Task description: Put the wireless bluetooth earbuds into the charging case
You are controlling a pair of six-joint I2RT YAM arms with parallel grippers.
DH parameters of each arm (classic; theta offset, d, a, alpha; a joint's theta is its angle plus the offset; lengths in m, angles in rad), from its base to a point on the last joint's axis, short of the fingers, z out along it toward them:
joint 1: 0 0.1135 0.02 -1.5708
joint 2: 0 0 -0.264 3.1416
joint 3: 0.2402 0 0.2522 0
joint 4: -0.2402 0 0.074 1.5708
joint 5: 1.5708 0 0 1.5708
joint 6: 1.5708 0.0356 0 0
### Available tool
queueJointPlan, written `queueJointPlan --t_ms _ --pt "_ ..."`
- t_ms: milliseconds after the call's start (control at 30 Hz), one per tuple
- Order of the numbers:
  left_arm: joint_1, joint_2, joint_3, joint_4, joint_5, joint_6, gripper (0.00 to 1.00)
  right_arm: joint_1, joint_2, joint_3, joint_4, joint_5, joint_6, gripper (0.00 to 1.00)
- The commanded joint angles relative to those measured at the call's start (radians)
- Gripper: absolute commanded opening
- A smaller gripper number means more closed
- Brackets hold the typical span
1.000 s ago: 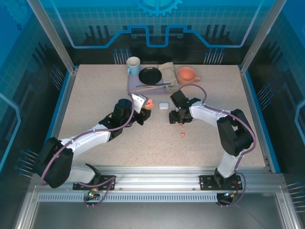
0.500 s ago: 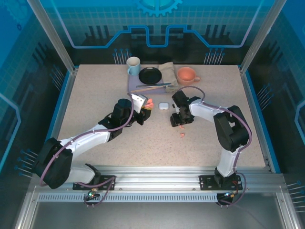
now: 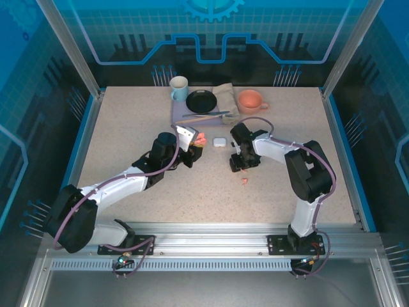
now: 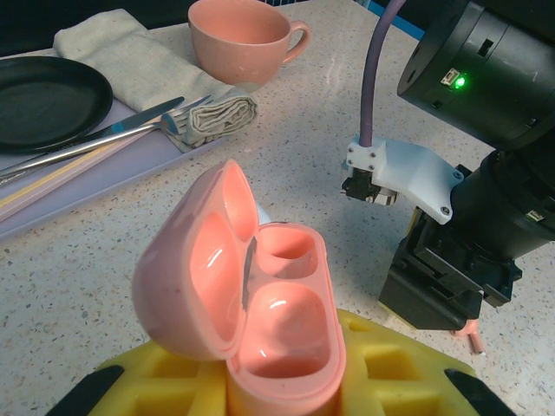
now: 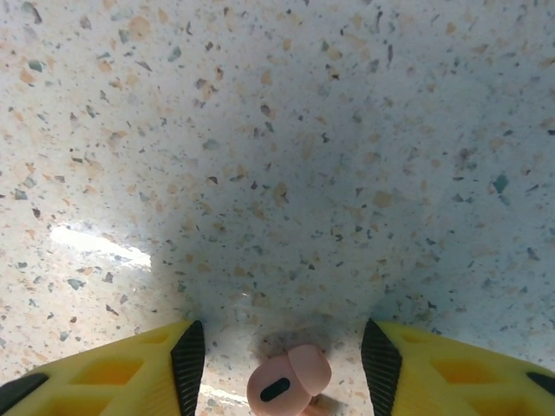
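While the pink earbud [image 5: 289, 381] lies on the speckled table [image 5: 260, 130] at the bottom middle of the right wrist view, the right claw [image 5: 284, 355] stands over it with its jaws apart. One yellow finger [image 5: 130, 368] is at the lower left and the other at the lower right. The earbud sits in the gap between them, with bare table showing on both sides, so nothing is gripped. From above, a second pink earbud [image 3: 244, 181] rests on the table just below that claw, right of centre. The pink case [image 4: 260, 321] fills the lower middle of the left wrist view. Its lid is swung open to the left, and both sockets inside are bare and glossy. The left claw [image 4: 282, 381] is closed on the base of the case and holds it upright. In the overhead view this pair sits left of centre, with a small white case [image 3: 219, 142] lying shut on the table between the two claws. Further back — along the upper edge of the table — stand a pale blue mug [image 3: 179, 88], a black plate [image 3: 201, 100], a folded cloth [image 3: 225, 96] and a salmon cup [image 3: 250, 100].
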Motion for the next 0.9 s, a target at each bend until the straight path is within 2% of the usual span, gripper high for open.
queueJointPlan --t_ms 0,433,600,867 --pt "0.01 0.001 0.02 0.02 0.024 -0.006 0.0 0.01 0.037 0.012 -0.053 0.004 -0.022 0.52" --pt "0.011 0.005 0.031 0.017 0.023 0.0 0.0 0.043 0.036 0.023 -0.091 0.045 -0.026 0.49" --pt "0.01 0.008 0.032 0.017 0.024 -0.001 0.0 0.048 0.028 0.016 -0.099 0.052 -0.023 0.45" --pt "0.01 0.01 0.03 0.024 0.028 -0.006 0.0 0.05 0.012 -0.001 -0.112 0.072 -0.019 0.46"
